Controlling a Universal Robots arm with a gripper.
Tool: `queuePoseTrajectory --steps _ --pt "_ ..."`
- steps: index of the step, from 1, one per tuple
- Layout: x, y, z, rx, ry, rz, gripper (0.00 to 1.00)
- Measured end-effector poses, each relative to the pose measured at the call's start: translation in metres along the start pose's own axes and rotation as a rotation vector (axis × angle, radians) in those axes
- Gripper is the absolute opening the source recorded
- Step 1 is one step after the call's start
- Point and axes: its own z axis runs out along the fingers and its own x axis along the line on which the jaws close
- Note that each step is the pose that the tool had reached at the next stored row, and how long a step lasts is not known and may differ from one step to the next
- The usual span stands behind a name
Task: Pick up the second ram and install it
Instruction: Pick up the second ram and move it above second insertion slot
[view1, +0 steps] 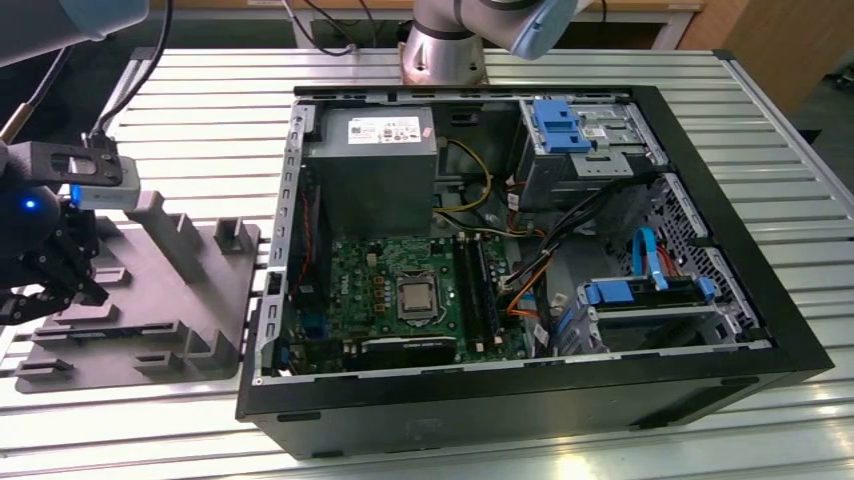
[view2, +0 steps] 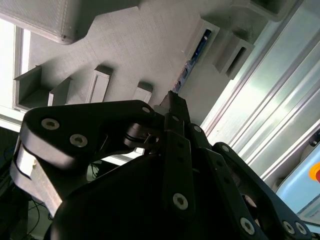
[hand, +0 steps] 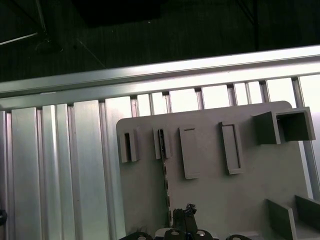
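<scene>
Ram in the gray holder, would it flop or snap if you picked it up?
The ram looks like a thin flat board, so probably stiff, not floppy. Being so slim, it's likely light. It stands on edge, slotted in the holder, so a sideways push might strain it.

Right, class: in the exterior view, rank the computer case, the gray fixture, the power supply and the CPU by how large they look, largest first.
1. computer case
2. gray fixture
3. power supply
4. CPU

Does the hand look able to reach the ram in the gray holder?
Probably yes. The hand hangs close to the ram, which stands uncovered in a slot of the holder.
</scene>
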Motion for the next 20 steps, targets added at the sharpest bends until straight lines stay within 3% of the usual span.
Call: queuePoseTrajectory --steps 20 --pt "0.0023 0.0003 0.0064 -0.0002 0.0003 -0.005 0.11"
